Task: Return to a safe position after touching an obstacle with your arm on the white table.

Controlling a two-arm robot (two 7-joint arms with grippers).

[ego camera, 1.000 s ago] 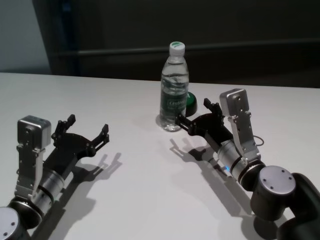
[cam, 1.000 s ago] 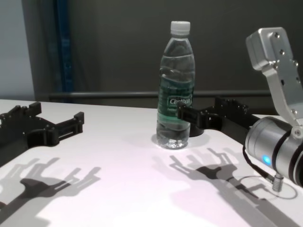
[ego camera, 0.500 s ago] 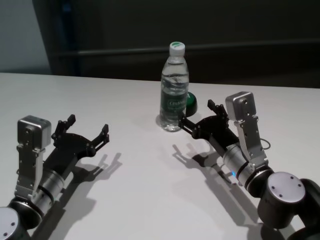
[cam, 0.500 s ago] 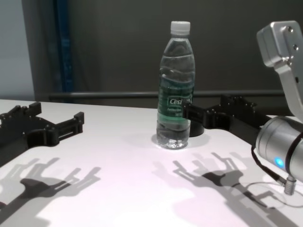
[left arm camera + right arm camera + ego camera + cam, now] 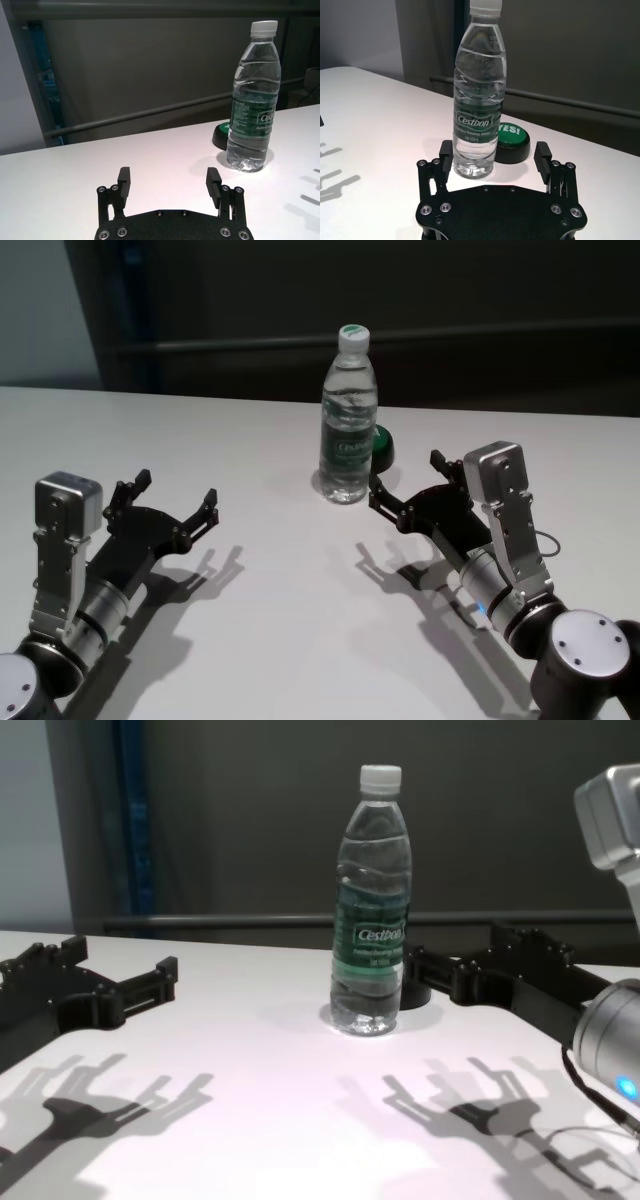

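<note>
Retreating next: your right gripper (image 5: 408, 485), jaws spread and empty, sits just beside the upright bottle (image 5: 348, 420) mid-table (image 5: 270, 640), bottle ahead of its left finger. Pull straight back. Left gripper (image 5: 172, 502) parked, released, well apart.

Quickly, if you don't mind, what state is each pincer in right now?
Left pincer: open, holding nothing.
Right pincer: open, holding nothing, just clear of the bottle.

one bottle (image 5: 349, 420), one green button (image 5: 510, 136), two end effectors (image 5: 172, 502) (image 5: 410, 483)
</note>
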